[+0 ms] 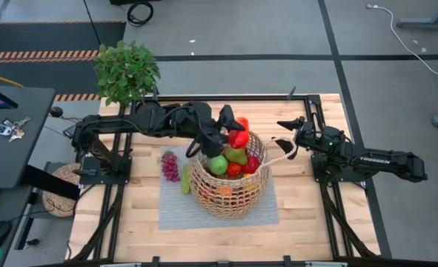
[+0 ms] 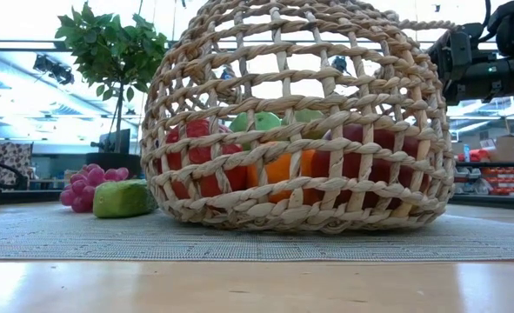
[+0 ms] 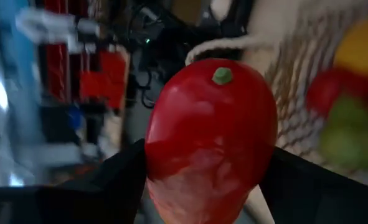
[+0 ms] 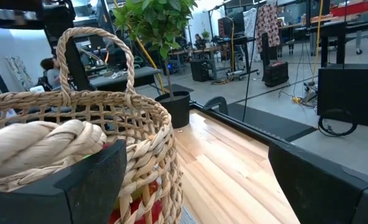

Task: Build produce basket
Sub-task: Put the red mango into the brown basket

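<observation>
High view: basket [image 1: 226, 185] sits mid-frame on a grey mat [image 1: 174, 211]; left gripper [image 1: 236, 133] holds a red pepper [image 1: 239, 136] over its rim; grapes [image 1: 170, 166] lie left.
Low view: basket fills the centre; fruit shows through the weave.
Left wrist view: fingers clamp the pepper's sides; it looks smooth, light, likely slippery.
Right wrist view: right gripper [image 4: 196, 180] spread apart, one finger touching the basket's rope handle [image 4: 34, 146].
</observation>
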